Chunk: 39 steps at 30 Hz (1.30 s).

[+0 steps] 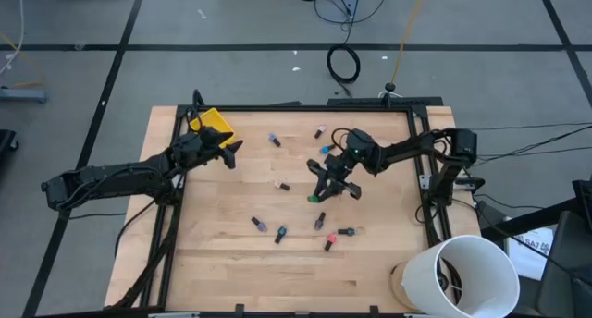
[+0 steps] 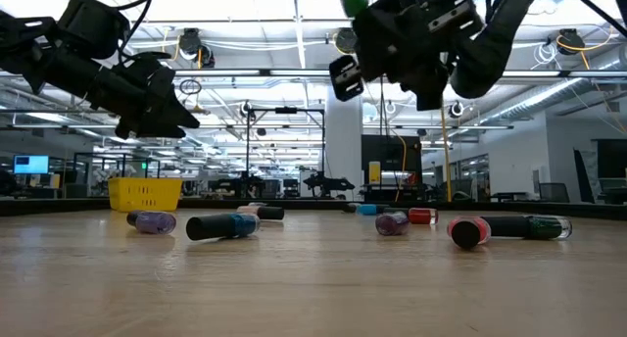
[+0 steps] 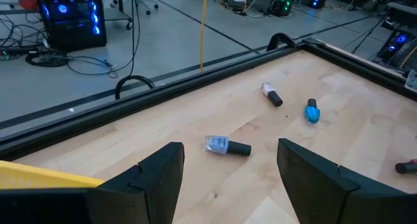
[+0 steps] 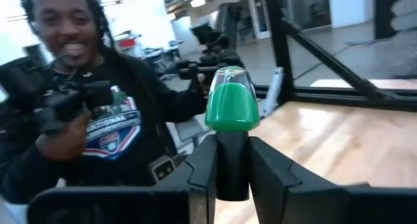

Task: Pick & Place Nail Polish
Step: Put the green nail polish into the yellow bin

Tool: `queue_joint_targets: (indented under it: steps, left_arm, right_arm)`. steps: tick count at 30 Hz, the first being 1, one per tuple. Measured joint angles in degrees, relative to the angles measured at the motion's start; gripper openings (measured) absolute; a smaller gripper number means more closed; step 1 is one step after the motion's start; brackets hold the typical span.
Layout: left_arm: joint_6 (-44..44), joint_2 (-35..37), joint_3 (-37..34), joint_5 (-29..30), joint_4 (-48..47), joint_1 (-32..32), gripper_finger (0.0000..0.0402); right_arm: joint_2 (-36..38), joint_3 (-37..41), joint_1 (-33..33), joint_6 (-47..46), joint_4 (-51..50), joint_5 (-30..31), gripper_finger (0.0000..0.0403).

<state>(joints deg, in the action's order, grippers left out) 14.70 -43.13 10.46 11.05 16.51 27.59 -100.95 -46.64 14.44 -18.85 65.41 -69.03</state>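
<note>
The right hand [image 1: 326, 190], raised above the table's middle, pinched a green nail polish bottle [image 4: 232, 107] by its dark cap, well apart from the small yellow plastic bin [image 1: 212, 124], where the left hand [image 1: 225, 152] hovered agape and nearer.

Past the left gripper's [image 3: 228, 178] spread fingers, 3 nail polish bottles [image 3: 226, 146] lie apart; a 4th, perhaps, at the edge.

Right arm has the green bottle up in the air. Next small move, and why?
Probably carry it toward the yellow bin at the table's far-left corner. The right gripper is shut on the green nail polish bottle, lifted clear of the table, while the left gripper, jaws open, sits beside the bin, so go carefully there.
</note>
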Motion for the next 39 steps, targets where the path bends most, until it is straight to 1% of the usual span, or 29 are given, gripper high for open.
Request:
queue_joint_targets:
  steps: [3,5,9,13,18,23,25,27,30,32,34,36,39]
  left_arm:
    - [0.0,0.0,0.0,0.0,-0.1,0.0,0.0244]
    - [0.0,0.0,0.0,0.0,-0.1,0.0,0.0244]
    - [-0.3,0.0,0.0,0.0,-0.1,0.0,0.0244]
    - [-0.7,0.0,0.0,0.0,-0.1,0.0,0.0244]
    - [-0.7,0.0,0.0,0.0,-0.2,0.0,0.0244]
    - [-0.6,0.0,0.0,0.0,-0.9,0.0,0.0244]
    - [-0.6,0.0,0.0,0.0,-1.1,0.0,0.0244]
    - [-0.6,0.0,0.0,0.0,-1.0,0.0,0.0244]
    - [-0.6,0.0,0.0,0.0,-1.0,0.0,0.0244]
    - [-0.6,0.0,0.0,0.0,-1.0,0.0,0.0244]
    - [-0.6,0.0,0.0,0.0,-1.0,0.0,0.0244]
    - [-0.6,0.0,0.0,0.0,-1.0,0.0,0.0243]
    - [0.0,0.0,0.0,0.0,-0.9,0.0,0.0243]
  right_arm:
    - [0.0,-0.3,-1.5,-0.2,0.2,-2.6,0.0053]
    - [0.7,-0.4,-2.8,-2.2,2.3,-4.5,0.0053]
    - [2.8,-0.4,-5.7,-10.4,11.7,-6.7,0.0053]
    - [6.0,-0.4,-7.8,-17.1,20.8,-6.9,0.0053]
    - [9.5,-0.4,-8.6,-16.6,21.3,-5.8,0.0053]
    - [9.8,-0.4,-8.6,-16.0,19.8,-4.8,0.0053]
    - [9.8,-0.4,-8.5,-14.3,16.7,-4.3,0.0053]
    - [9.8,-0.4,-8.4,-12.3,10.5,-2.8,0.0053]
    - [9.8,-0.4,-6.8,-8.8,-2.3,0.2,0.0053]
    - [9.8,-0.4,-5.5,-4.6,-12.6,3.6,0.0053]
    - [9.8,-0.3,-4.3,1.4,-22.9,8.5,0.0053]
    - [9.8,-0.3,-3.3,8.1,-31.7,15.4,0.0053]
    - [9.8,-0.3,-2.4,19.9,-41.4,30.6,0.0053]
